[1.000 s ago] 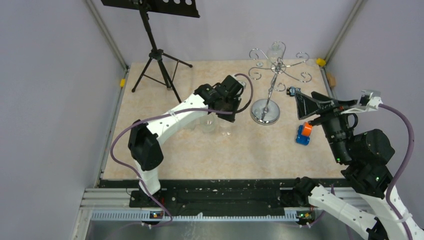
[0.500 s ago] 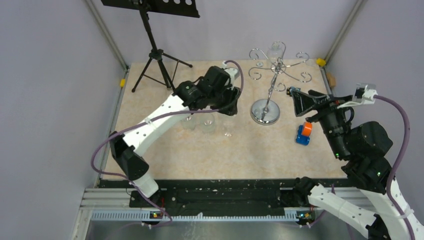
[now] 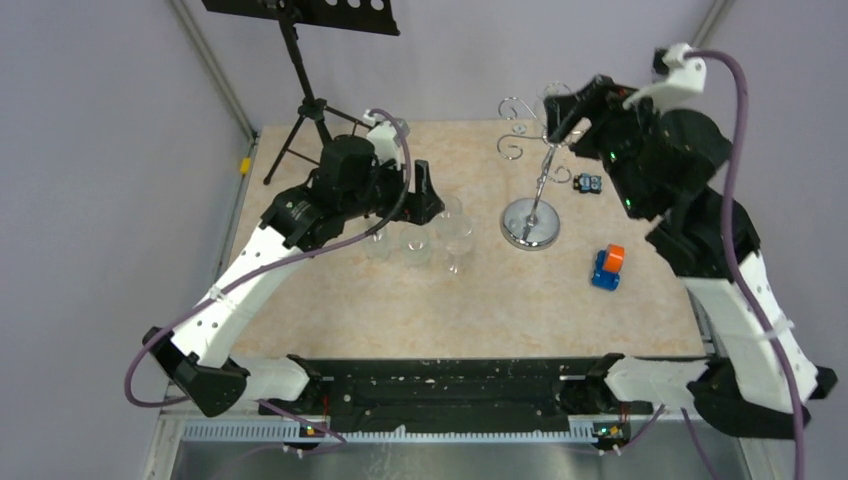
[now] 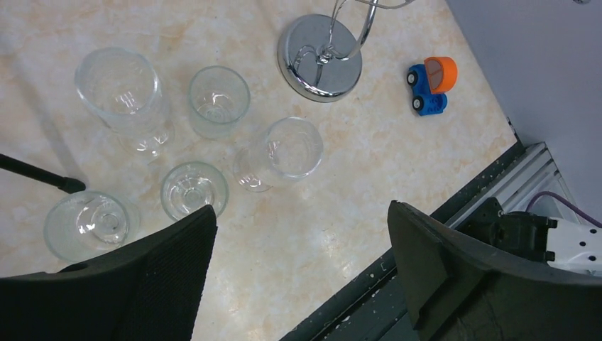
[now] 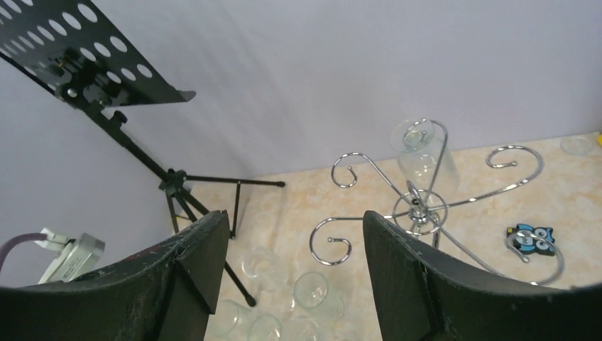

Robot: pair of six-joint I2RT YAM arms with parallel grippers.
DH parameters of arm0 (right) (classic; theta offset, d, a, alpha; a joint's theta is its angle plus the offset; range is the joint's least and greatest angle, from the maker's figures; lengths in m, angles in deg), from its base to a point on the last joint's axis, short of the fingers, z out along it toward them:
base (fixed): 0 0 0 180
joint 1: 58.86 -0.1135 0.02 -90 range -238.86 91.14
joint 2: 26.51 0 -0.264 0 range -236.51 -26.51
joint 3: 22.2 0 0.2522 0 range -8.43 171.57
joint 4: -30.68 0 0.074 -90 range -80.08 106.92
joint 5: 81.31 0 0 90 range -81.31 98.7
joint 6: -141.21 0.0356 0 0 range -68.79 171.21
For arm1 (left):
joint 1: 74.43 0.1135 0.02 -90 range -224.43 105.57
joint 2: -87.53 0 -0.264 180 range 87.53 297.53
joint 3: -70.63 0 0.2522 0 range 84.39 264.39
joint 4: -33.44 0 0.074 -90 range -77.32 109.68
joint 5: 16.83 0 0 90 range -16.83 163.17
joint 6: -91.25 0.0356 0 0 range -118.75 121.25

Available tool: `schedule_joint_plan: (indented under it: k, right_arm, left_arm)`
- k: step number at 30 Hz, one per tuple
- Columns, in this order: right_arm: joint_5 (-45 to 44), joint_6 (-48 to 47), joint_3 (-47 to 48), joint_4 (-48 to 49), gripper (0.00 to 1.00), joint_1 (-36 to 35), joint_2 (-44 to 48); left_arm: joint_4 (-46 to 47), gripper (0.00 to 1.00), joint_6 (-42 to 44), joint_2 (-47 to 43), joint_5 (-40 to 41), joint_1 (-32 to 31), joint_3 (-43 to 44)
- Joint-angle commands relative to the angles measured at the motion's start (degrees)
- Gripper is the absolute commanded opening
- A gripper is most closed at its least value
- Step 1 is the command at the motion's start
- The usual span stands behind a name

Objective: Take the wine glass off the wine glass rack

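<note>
Wine glass (image 5: 422, 160) could be knocked loose, or the rack (image 5: 426, 234) tipped, if the foot is dragged against the wire. It is hung foot-up at the rack's top, beyond and right of the right end effector (image 5: 294, 217), whose jaws are spread wide, nothing gripped.

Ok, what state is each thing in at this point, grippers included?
wine glass: hanging from the rack, untouched.
wine glass rack: upright, one glass on it.
five glasses on the table: standing, off the rack.
left gripper: open, empty, above those glasses.
right gripper: open, empty, aimed at the rack.
</note>
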Motion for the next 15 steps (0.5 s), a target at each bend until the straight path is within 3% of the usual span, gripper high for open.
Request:
schedule_joint_plan:
  k: [1, 4, 6, 9, 15]
  right_arm:
    - [9.9, 1.0, 13.2, -8.2, 0.70, 7.1, -10.6]
    - [27.6, 6.3, 19.7, -10.9, 0.67, 19.6, -17.5]
    - [34.2, 8.2, 22.2, -11.6, 0.67, 25.5, -21.3]
    - [39.7, 11.3, 22.8, -11.3, 0.63, 32.3, -25.7]
    - [44.0, 17.3, 18.1, -6.2, 0.45, 37.0, -30.5]
  left_arm:
    - [8.2, 0.94, -1.6, -4.4, -4.9, 2.9, -3.4]
    - [10.2, 0.95, -2.1, -6.2, -6.7, 4.1, -4.7]
    - [11.1, 0.95, -2.0, -7.6, -7.2, 4.6, -5.7]
    - [12.4, 0.95, -1.2, -9.9, -8.0, 4.9, -7.8]
    - [13.0, 0.96, 0.3, -13.4, -6.9, 5.4, -11.0]
